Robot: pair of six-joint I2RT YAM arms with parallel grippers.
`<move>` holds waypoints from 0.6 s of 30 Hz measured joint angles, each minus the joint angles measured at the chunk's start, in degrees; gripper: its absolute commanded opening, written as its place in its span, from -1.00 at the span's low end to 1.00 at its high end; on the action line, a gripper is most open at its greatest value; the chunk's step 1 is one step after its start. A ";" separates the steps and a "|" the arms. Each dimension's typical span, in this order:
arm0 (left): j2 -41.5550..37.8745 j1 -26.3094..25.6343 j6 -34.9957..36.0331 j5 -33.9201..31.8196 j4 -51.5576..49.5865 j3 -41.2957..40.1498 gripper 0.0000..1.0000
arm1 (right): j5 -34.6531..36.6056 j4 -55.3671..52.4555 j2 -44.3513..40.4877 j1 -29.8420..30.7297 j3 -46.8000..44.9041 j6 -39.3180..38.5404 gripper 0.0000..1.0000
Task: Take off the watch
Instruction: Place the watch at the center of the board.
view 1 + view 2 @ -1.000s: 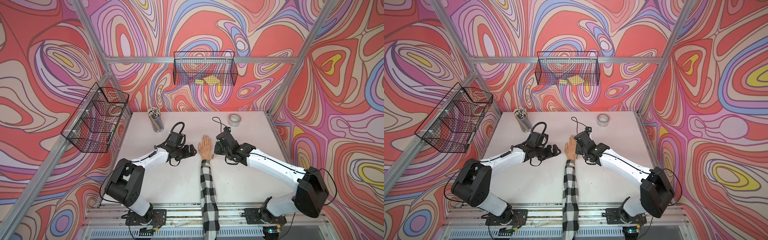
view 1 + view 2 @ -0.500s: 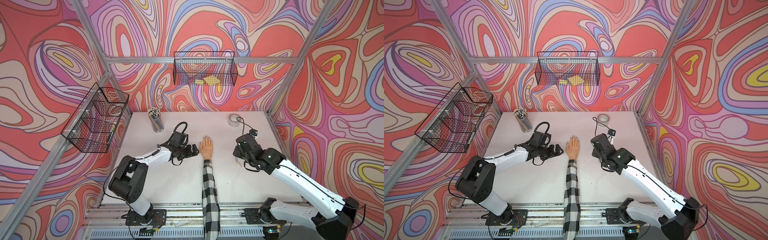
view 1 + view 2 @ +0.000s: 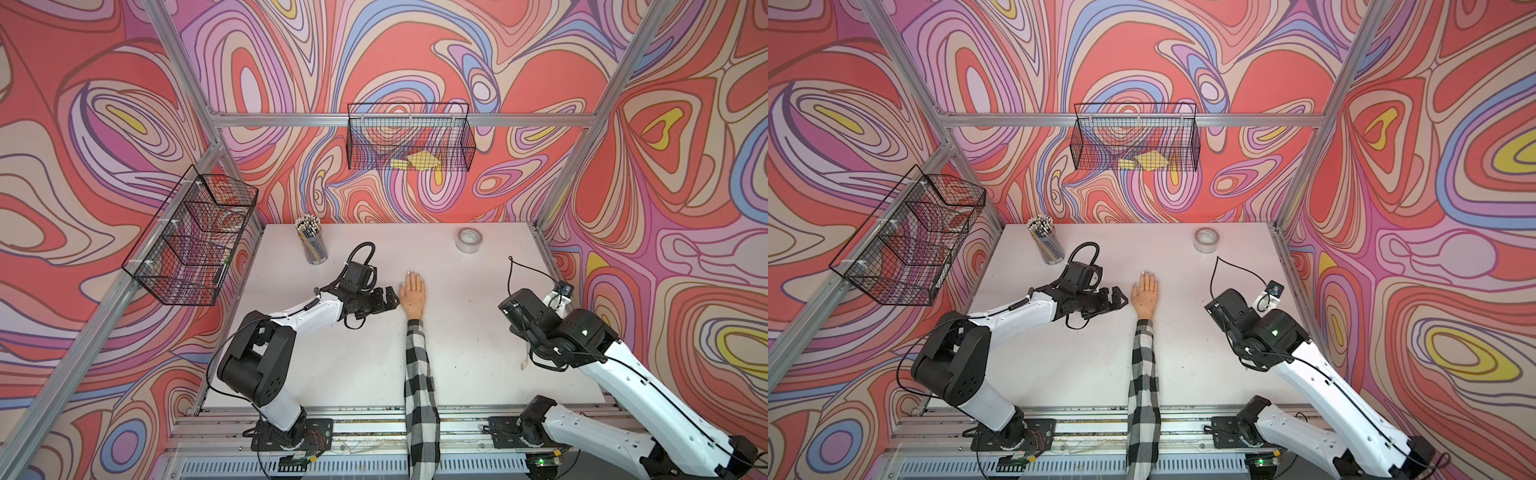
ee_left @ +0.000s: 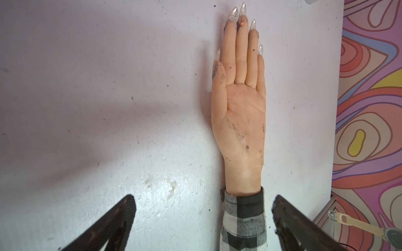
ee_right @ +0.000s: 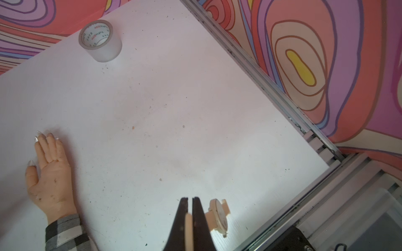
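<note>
Two grippers differ: right gripper pinched on cream strap of watch, face just beside its fingers, well apart from mannequin hand (palm up); left gripper spread wide beside that hand.

Bright, even light, soft shadows, sharp focus, edges bowed.

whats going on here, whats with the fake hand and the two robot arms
The watch is already off the fake hand, whose wrist is bare. The right gripper is shut on its strap, holding it out toward the right side of the table. The left gripper hangs open beside the wrist, holding nothing.
</note>
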 measured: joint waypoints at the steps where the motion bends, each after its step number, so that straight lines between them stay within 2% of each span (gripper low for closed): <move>1: 0.09 -0.04 0.00 0.02 0.00 0.02 0.99 | 0.28 0.26 1.44 0.00 0.00 -0.11 -1.00; 10: 0.46 -0.66 -0.02 0.17 -0.02 0.33 0.98 | 0.59 16.20 26.14 -0.17 0.85 -3.74 -1.00; 13: 0.46 -0.81 -0.07 0.15 -0.02 0.44 0.99 | 0.11 21.51 35.45 -0.28 4.72 -4.09 -1.00; 18: 0.46 -0.98 -0.28 0.11 -0.02 0.55 0.99 | -0.66 28.09 46.36 -0.39 13.57 -5.16 -1.00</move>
